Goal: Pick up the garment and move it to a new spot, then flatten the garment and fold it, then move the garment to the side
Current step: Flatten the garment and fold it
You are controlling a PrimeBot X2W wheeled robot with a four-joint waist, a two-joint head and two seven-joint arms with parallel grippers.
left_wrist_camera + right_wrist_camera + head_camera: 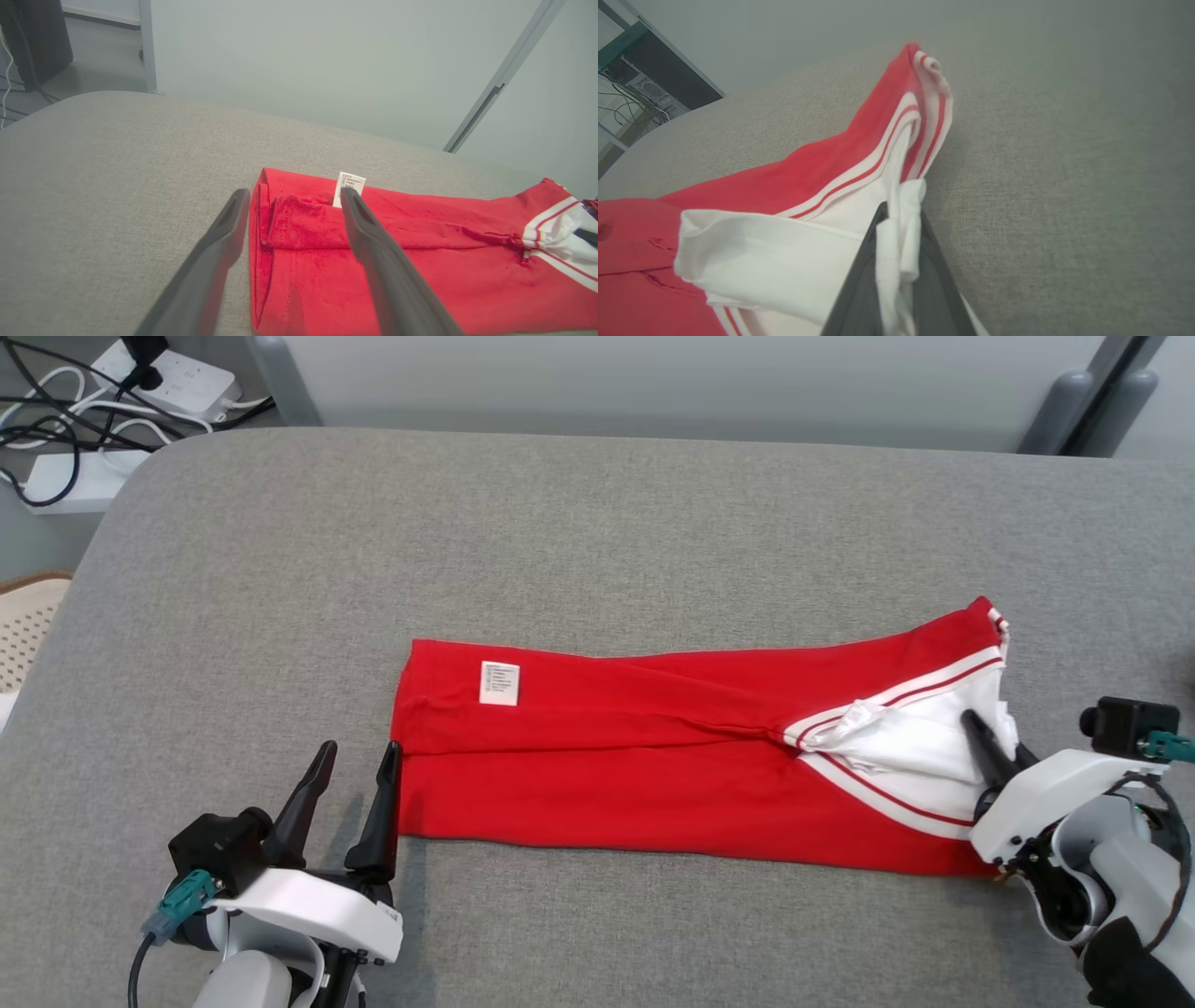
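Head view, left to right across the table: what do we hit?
left gripper, open → label on the garment → white end → right gripper, shut on the garment

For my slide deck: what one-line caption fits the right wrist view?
Right gripper shut on the white edge of the red garment, which lies on the grey fabric-covered table.

Red garment [653, 775] with white striped trim, folded lengthwise into a long band, lying flat on grey surface, white end rumpled, care label facing up
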